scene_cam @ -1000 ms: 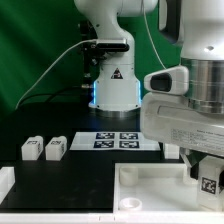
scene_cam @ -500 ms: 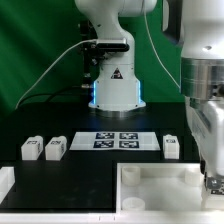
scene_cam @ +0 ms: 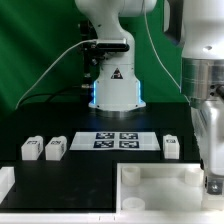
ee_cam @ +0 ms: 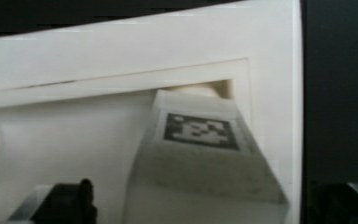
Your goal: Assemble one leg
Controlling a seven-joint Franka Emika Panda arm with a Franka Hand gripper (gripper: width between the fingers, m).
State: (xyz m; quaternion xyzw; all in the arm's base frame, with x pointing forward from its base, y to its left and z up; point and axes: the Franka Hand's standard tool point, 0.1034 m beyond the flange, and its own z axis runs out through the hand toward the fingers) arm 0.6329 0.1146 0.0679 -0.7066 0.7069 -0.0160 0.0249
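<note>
In the wrist view a white leg (ee_cam: 202, 150) with a black-and-white tag stands between my gripper's (ee_cam: 211, 208) dark fingers (ee_cam: 69, 200), its far end set into a corner of the large white panel (ee_cam: 87, 70). The jaws stand open around the leg. In the exterior view my gripper (scene_cam: 210, 176) hangs over the panel's (scene_cam: 160, 171) right end, and the leg (scene_cam: 211, 185) just shows below it. Three more legs lie on the black table: two at the exterior view's left (scene_cam: 30, 149) (scene_cam: 54, 149) and one at the right (scene_cam: 171, 147).
The marker board (scene_cam: 115, 140) lies in front of the robot base (scene_cam: 113, 85). A white piece (scene_cam: 5, 182) shows at the exterior view's bottom left edge. A green backdrop stands behind.
One second ago the arm and the held leg filled the exterior view's right foreground. The gripper has since turned nearly in place, and it has barely moved in the last half second.
</note>
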